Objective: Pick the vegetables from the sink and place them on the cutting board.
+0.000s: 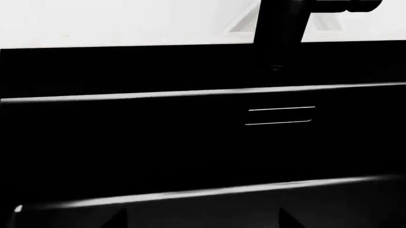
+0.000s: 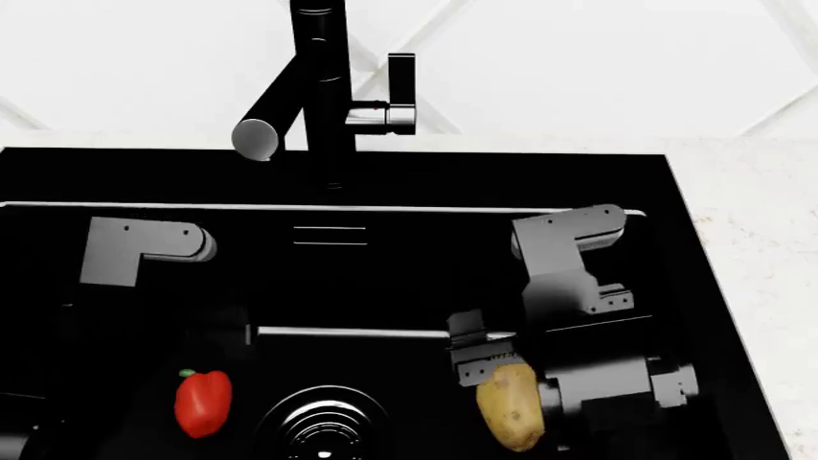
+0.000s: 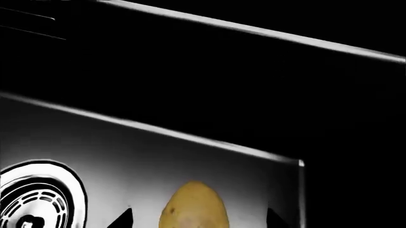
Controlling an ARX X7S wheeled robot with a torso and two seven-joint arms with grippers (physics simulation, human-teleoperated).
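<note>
Potato [image 2: 511,406] sat on the sink [image 2: 715,287] floor near the front edge, right of the drain [image 2: 322,426], with the right gripper [image 3: 198,216] spread wide around it, not clamped. Red pepper [image 2: 202,402] lay left of the drain. Left gripper [image 1: 197,219]: open and empty. Faucet [image 2: 317,86] stood at the back edge.

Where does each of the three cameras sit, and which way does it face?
Head view: high, looking down into the sink; both arms show.
Left wrist view: above the sink, facing the back wall and faucet; two dark fingertips show.
Right wrist view: facing potato and drain; fingertips flank the potato.
Shared: head and right wrist views show potato and drain.
</note>
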